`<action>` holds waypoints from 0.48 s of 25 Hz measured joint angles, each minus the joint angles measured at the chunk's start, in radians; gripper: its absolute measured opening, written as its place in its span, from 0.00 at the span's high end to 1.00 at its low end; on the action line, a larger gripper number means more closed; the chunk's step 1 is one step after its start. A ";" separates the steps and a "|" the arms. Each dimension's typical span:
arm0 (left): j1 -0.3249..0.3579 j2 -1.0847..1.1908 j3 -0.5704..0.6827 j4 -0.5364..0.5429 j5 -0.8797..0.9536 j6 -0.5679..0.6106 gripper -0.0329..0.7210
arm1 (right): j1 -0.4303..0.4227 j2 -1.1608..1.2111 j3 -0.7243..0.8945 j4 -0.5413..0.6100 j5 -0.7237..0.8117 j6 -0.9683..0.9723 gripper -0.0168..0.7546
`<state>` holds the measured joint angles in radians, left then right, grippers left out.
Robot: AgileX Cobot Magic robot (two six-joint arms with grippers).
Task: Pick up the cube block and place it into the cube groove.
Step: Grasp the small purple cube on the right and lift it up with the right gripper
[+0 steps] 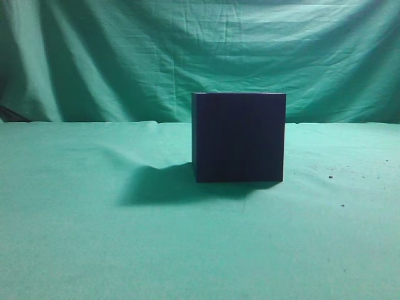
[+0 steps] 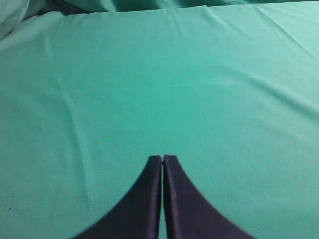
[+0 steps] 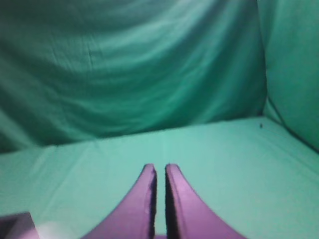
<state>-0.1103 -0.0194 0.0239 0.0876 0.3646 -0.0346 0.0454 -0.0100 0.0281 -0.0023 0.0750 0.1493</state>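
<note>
Left gripper (image 2: 162,158) clenched on nothing over bare green cloth (image 2: 149,74); no block ahead of it. Right gripper (image 3: 159,168) also pinched empty, fingertips nearly touching; a matte dark corner, probably of the navy box (image 3: 15,225), sat low and left of its fingers, mostly cropped. Risk: closed fingers would shove the smooth block across wrinkled cloth rather than grip it. Cube groove (image 1: 238,137), dark navy and flat-sided, appeared in only the right wrist view.

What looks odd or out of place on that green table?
Nothing much. The dark box sits upright and square on the green cloth. Only a few dark specks dot the cloth to its right.
</note>
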 joint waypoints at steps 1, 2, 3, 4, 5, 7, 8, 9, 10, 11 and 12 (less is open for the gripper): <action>0.000 0.000 0.000 0.000 0.000 0.000 0.96 | 0.000 0.000 0.000 0.008 -0.054 0.004 0.98; 0.000 0.000 0.000 0.000 0.000 0.000 0.96 | 0.000 0.000 0.000 0.012 -0.093 0.004 0.98; 0.000 0.000 0.000 0.000 0.000 0.000 0.96 | 0.000 0.000 -0.002 0.014 -0.102 0.004 0.98; 0.000 0.000 0.000 0.000 0.000 0.000 0.96 | 0.000 0.002 -0.018 0.014 -0.084 0.006 0.98; 0.000 0.000 0.000 0.000 0.000 0.000 0.96 | 0.000 0.014 -0.042 0.016 -0.051 0.006 0.98; 0.000 0.000 0.000 0.000 0.000 0.000 0.96 | 0.000 0.078 -0.125 0.016 0.032 0.006 0.98; 0.000 0.000 0.000 0.000 0.000 0.000 0.96 | 0.000 0.116 -0.171 0.016 0.085 0.006 0.98; 0.000 0.000 0.000 0.000 0.000 0.000 0.96 | 0.000 0.166 -0.210 0.016 0.143 0.006 0.98; 0.000 0.000 0.000 0.000 0.000 0.000 0.96 | 0.000 0.220 -0.255 0.016 0.204 0.006 0.98; 0.000 0.000 0.000 0.000 0.000 0.000 0.96 | 0.000 0.274 -0.299 0.016 0.257 0.006 0.98; 0.000 0.000 0.000 0.000 0.000 0.000 0.96 | 0.000 0.320 -0.334 0.016 0.323 0.006 0.98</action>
<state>-0.1103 -0.0194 0.0239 0.0876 0.3646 -0.0346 0.0454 0.3101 -0.3061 0.0141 0.3980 0.1556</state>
